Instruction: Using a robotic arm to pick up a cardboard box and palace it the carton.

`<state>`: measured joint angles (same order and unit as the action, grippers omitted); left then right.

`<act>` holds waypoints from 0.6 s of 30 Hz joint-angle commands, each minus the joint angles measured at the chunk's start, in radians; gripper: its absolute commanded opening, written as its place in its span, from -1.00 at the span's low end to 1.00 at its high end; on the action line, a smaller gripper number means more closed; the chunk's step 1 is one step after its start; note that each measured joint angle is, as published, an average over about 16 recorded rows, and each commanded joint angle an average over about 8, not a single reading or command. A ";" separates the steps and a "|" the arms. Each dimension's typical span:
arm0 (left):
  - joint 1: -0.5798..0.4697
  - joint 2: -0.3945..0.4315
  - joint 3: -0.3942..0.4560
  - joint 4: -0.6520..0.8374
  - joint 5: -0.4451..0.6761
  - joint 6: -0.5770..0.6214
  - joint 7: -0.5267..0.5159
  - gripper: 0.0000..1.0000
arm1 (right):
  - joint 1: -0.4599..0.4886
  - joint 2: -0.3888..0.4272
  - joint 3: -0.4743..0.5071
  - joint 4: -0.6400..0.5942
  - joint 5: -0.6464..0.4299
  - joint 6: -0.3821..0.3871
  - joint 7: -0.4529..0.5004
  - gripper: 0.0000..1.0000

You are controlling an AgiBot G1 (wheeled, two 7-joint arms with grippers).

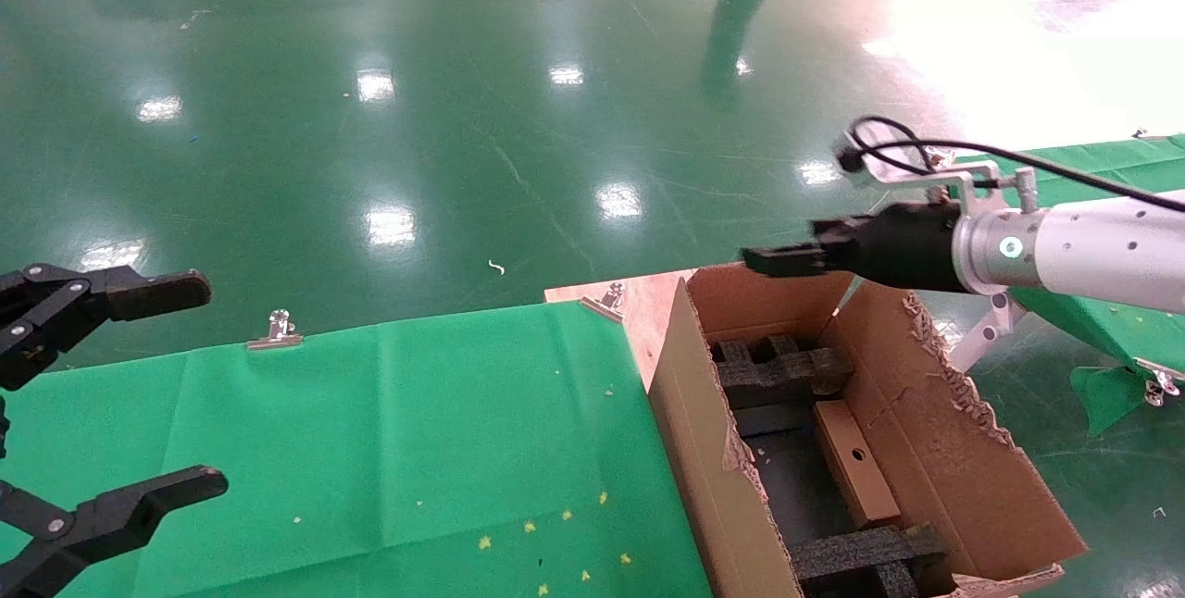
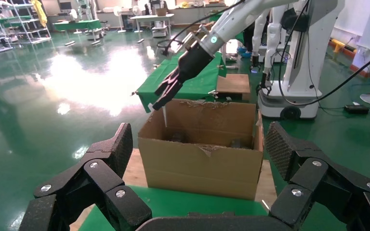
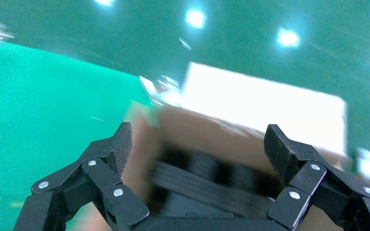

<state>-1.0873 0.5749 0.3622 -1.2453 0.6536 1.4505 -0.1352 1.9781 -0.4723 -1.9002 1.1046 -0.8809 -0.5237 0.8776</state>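
carton (image 3: 212, 144) blurred in right wrist view | cardboard box (image 1: 856, 459) perhaps partly hidden by foam | left gripper (image 1: 111, 394) cut off

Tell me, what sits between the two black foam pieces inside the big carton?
In the head view, the small cardboard box lies between the far foam insert and the near foam insert, against the right wall of the carton.

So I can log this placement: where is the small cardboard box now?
In the head view the cardboard box lies inside the carton, along its right inner wall between the black foam inserts, free of both claws.
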 commanded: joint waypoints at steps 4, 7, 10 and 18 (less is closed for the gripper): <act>0.000 0.000 0.000 0.000 0.000 0.000 0.000 1.00 | 0.028 0.045 0.057 0.126 0.058 -0.019 -0.046 1.00; 0.000 0.000 0.000 0.000 0.000 0.000 0.000 1.00 | 0.032 0.056 0.076 0.157 0.079 -0.027 -0.060 1.00; 0.000 0.000 0.000 0.000 0.000 0.000 0.000 1.00 | 0.033 0.061 0.084 0.169 0.089 -0.032 -0.063 1.00; 0.000 0.000 0.000 0.000 0.000 0.000 0.000 1.00 | 0.011 0.050 0.099 0.146 0.078 -0.044 -0.066 1.00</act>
<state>-1.0871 0.5749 0.3622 -1.2451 0.6534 1.4501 -0.1351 1.9757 -0.4237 -1.7749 1.2557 -0.7996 -0.5837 0.8000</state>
